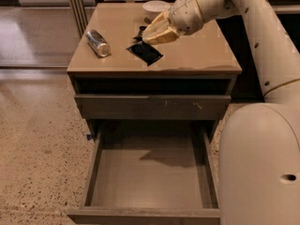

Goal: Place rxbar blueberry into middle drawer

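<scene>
The rxbar blueberry (146, 54), a flat black bar, hangs from my gripper above the tan cabinet top (197, 55). My gripper (151, 35) holds the bar by its end, pointing left and down. A smaller black packet (139, 33) lies just behind the gripper, partly hidden. The middle drawer (140, 186) is pulled wide open below, with a bare grey floor.
A silver can (98, 43) lies on its side at the cabinet's left. A white bowl (155, 6) stands at the back. A shut drawer front with pale scratches (154, 107) is above the open drawer. My arm's large body (262, 163) fills the right side.
</scene>
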